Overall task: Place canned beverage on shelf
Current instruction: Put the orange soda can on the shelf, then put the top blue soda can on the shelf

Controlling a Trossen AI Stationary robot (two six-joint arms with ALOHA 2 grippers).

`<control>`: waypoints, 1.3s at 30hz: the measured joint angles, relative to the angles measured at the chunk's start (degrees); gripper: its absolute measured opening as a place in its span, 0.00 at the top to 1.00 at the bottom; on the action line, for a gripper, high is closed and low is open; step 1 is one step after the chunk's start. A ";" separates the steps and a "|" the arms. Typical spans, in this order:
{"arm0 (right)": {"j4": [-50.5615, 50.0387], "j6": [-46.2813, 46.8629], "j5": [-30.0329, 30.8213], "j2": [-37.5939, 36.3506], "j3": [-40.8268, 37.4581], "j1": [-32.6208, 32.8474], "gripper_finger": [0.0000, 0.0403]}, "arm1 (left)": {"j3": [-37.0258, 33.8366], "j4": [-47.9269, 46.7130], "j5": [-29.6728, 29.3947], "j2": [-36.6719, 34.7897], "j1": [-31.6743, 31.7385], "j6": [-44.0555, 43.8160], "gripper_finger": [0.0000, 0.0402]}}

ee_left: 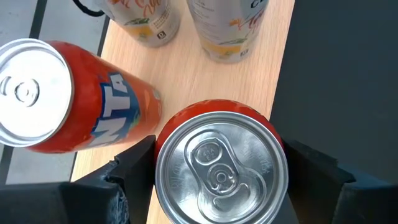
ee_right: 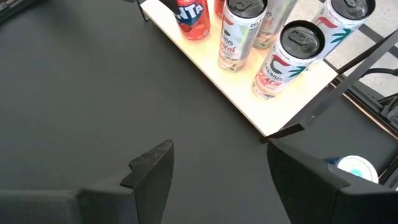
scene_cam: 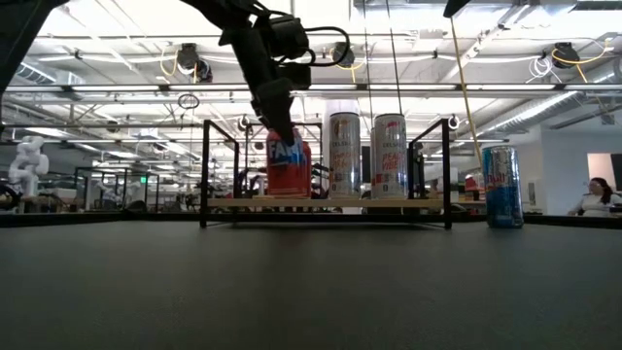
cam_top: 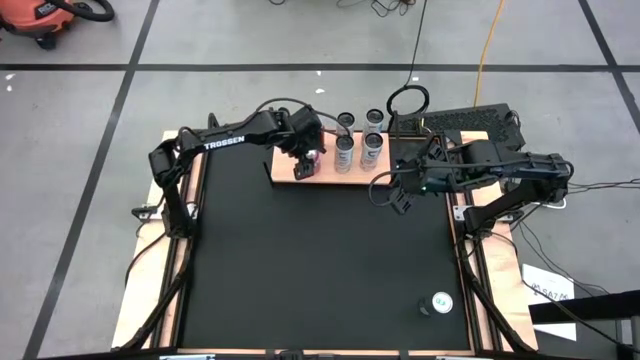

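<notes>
Left wrist view shows the orange can (ee_left: 221, 165) standing upright directly between my two left fingers (ee_left: 134, 171), one pad at its 9 o'clock side and the other at its 3 o'clock side, both pressed against the can wall, so my left gripper (ee_left: 221, 186) is clamped on it. Under the can lies the shelf (ee_left: 186, 81), and a second orange can (ee_left: 68, 99) stands just beside mine at about 10 o'clock, with two pale tall cans (ee_left: 224, 28) farther off toward 12. From the high view my left gripper (cam_top: 305, 155) sits over the left end of the shelf (cam_top: 325, 172), which lies at the table's 12 o'clock edge, with the tall cans (cam_top: 358, 148) to its right. At table level the held can (scene_cam: 289, 165) rests with its base on the shelf board (scene_cam: 326, 202), inside the black uprights, my left gripper (scene_cam: 277, 112) coming down on it from above. A blue can (scene_cam: 502, 187) stands off the shelf at 3 o'clock of it. My right gripper (ee_right: 217, 168) hovers over bare black table (ee_right: 93, 93) near the shelf's right end, fingers apart with nothing between them.
</notes>
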 joint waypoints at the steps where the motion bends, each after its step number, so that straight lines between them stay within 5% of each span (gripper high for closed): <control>1: 0.02 0.00 0.00 0.00 0.00 -0.04 0.39 | -0.02 0.22 0.03 0.01 0.00 0.00 0.32; 18: 0.00 1.93 1.40 0.00 0.00 -0.26 0.39 | -0.19 2.16 0.60 0.11 -0.07 -1.50 0.27; 30: -3.51 5.48 1.53 -0.01 0.00 -1.18 0.39 | -0.14 3.80 -1.96 0.25 -0.02 -1.51 0.02; 39: -5.98 1.14 1.30 -2.48 -0.04 -6.76 0.39 | 10.51 -6.14 -2.18 0.13 -0.28 -2.99 0.01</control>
